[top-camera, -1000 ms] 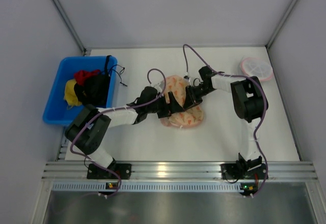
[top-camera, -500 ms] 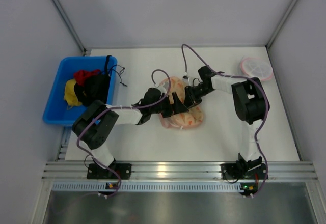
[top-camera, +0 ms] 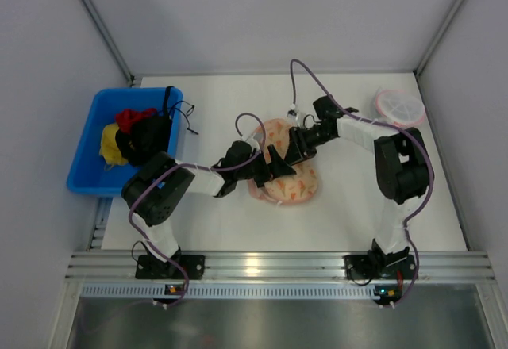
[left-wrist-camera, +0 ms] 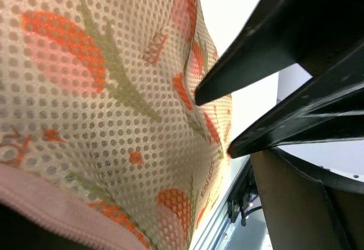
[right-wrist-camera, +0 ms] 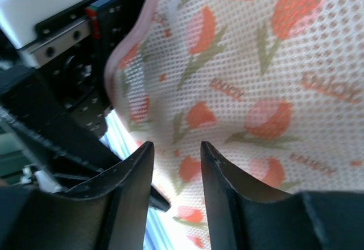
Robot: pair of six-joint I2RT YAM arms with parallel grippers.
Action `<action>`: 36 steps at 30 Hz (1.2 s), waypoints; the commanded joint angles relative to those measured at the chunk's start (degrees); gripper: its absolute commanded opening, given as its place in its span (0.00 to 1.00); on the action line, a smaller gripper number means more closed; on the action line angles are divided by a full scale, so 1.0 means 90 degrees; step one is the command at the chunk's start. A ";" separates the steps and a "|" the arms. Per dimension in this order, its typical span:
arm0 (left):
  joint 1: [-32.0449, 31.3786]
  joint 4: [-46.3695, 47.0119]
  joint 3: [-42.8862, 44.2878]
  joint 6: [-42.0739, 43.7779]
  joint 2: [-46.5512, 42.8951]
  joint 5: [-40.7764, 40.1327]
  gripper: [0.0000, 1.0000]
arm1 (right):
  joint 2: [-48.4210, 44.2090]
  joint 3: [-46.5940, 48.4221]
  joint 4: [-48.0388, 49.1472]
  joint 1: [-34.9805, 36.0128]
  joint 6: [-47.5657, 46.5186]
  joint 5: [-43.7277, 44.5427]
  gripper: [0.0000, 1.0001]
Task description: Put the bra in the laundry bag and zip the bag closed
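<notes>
One laundry bag (top-camera: 292,187), white table (top-camera: 341,218), grey walls (top-camera: 262,16)

Laundry bag (left-wrist-camera: 102,108) close; jaws apart.

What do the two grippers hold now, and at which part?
Cannot be told: left gripper and right gripper are at the cream tulip-printed mesh laundry bag.

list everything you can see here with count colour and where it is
laundry bag: one, cream with orange-pink prints, table centre
bin: one, blue, far left
clothes: one pile, red, yellow and black, in the bin
mesh disc: one, white with pink rim, far right corner
table: one, white
bra: none in view
left gripper: one, black, at the bag
right gripper: one, black, at the bag
</notes>
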 commanded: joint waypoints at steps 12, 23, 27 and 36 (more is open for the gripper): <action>-0.0012 0.0383 0.0106 -0.0041 -0.0038 -0.0202 0.96 | -0.0210 -0.1277 0.1163 0.0436 0.1662 -0.1428 0.25; 0.0018 -0.0171 0.0252 0.0455 -0.0565 0.0033 0.98 | 0.0650 -0.1160 0.1379 0.0281 0.1429 -0.0540 0.25; 0.0154 -0.2132 0.0661 0.1692 -0.1112 -0.0494 0.98 | 0.0660 -0.1014 0.1126 0.0173 0.1000 -0.0268 0.24; 0.0154 -0.4626 0.1034 0.3823 -0.2205 -0.0916 0.85 | 0.1050 -0.0067 -0.0045 0.0134 -0.0524 0.0222 0.22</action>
